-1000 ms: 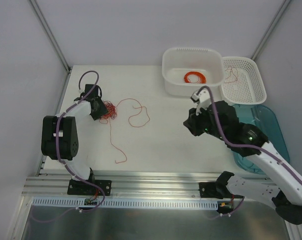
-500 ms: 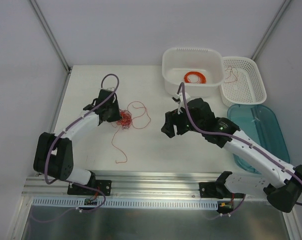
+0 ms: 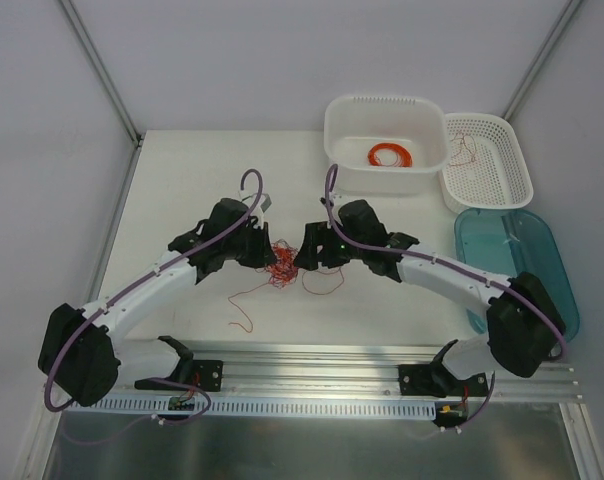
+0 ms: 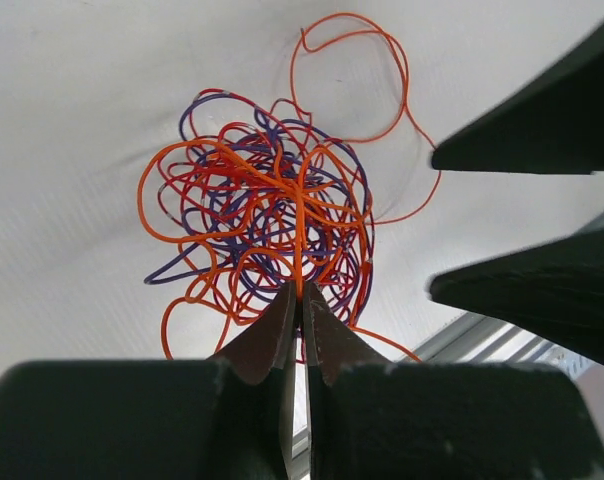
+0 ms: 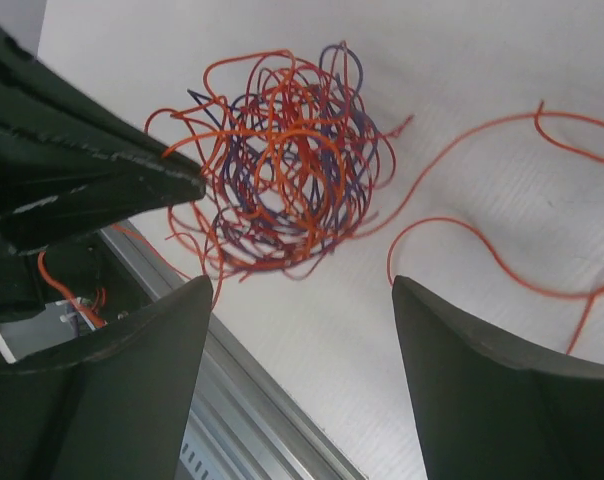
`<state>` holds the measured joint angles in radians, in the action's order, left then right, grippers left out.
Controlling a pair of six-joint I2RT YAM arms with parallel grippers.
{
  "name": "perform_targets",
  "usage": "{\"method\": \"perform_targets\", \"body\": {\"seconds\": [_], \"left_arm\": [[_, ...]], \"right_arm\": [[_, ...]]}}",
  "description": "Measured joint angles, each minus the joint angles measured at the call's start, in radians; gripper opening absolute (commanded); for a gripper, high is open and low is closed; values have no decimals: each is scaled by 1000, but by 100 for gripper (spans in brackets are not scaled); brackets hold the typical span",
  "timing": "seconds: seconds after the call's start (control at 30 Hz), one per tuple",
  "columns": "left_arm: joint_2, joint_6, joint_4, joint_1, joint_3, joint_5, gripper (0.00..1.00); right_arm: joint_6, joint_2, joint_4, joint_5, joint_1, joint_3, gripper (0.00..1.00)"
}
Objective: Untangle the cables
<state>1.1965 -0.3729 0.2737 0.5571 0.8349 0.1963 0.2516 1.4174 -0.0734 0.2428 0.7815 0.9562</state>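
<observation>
Many wiry cables (image 4: 272, 215) (orange, red, purple) form a scribbly ball.

Left arm now stretches out from the bench's (image 3: 182, 180) left side toward the middle. The left hand (image 3: 265, 248) sits well right of and nearer than where it was a second ago. The cables (image 3: 279, 268) knot comes with it, off the left area to bench centre; the wrist view shows the left hand (image 4: 297, 300) pinched on an orange strand of the knot (image 4: 272, 210).

Right arm swings in from the right side by the white tub (image 3: 385, 180). The right hand (image 3: 304, 255) now faces the left one, knot between them, fingers wide apart just short of the knot (image 5: 292, 160).

The loose strand (image 3: 327, 283), earlier spread in a wide loop, now bunches close to the knot.
</observation>
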Motion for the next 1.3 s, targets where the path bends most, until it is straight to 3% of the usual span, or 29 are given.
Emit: {"method": "perform_targets", "body": {"seconds": [0.27, 0.37, 0.47, 0.5, 0.57, 0.6, 0.8, 0.97, 1.17, 1.3], "left_arm": [[-34, 0, 0, 34, 0, 36, 0], [-69, 0, -2, 45, -2, 40, 0], [-93, -1, -8, 55, -5, 64, 0], [-102, 0, -9, 60, -6, 70, 0], [-119, -1, -11, 65, -12, 85, 0], [-126, -1, -13, 66, -15, 89, 0], [-214, -1, -13, 65, -18, 99, 0], [-312, 5, 11, 65, -17, 36, 0], [-373, 24, 76, 66, 24, -102, 0], [-423, 33, 128, 54, 115, -301, 0]], "right_arm": [[122, 151, 254, 47, 11, -86, 77], [158, 208, 345, 73, 15, -87, 71], [185, 252, 422, 97, 17, -87, 42], [197, 266, 446, 105, 18, -87, 27], [217, 286, 491, 123, 20, -87, 14], [224, 292, 509, 132, 21, -88, 3], [218, 290, 536, 134, 21, -90, 1], [175, 211, 441, 66, -3, -125, 1], [137, 42, 269, -59, -71, -166, 1], [101, -7, 72, -247, -188, -208, 1]]}}
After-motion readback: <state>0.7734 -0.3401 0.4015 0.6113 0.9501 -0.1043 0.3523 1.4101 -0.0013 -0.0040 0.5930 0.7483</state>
